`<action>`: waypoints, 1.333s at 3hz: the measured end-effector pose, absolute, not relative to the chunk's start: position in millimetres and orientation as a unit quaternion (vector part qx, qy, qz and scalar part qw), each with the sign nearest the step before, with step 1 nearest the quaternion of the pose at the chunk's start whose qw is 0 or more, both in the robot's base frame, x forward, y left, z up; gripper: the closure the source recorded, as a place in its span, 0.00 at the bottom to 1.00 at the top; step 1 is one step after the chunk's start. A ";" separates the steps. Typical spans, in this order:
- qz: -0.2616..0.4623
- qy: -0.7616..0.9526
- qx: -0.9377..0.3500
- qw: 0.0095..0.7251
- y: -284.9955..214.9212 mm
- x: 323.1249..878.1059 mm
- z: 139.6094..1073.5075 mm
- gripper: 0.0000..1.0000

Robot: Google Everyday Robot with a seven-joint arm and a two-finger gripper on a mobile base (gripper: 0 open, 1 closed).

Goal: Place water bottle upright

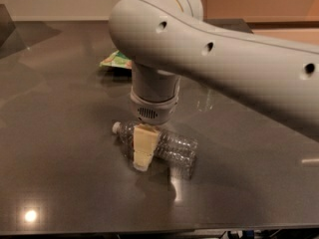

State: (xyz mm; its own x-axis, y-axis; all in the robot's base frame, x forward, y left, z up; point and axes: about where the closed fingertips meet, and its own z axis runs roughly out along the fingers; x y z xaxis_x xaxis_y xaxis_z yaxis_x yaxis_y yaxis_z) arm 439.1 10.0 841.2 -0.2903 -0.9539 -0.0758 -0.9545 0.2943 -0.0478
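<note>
The water bottle [177, 146] lies on its side on the dark table [65, 133]. It is clear and ribbed, and its white cap [115, 127] points left. My gripper [144, 156] hangs straight down from the big white arm [209, 59] and is low at the bottle's label end, close behind the cap. A cream-coloured part of the gripper covers the bottle's label area from the front. The bottle's base end sticks out to the right of the gripper.
A green snack bag [115, 59] lies at the back, mostly hidden behind the arm. The arm spans the upper right of the view and hides what is behind it. The table's front edge runs along the bottom.
</note>
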 end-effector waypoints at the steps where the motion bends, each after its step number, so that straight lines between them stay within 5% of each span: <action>1: -0.013 0.812 -0.582 0.040 9.0 441.1 834.7 0.35; 4: 0.060 0.810 -0.568 0.131 0.8 456.4 896.2 1.00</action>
State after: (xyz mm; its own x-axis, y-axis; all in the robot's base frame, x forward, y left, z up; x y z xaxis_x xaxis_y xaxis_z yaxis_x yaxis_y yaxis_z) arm 456.4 0.8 896.2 -0.3199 -0.9048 -0.2809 -0.9363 0.3472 -0.0521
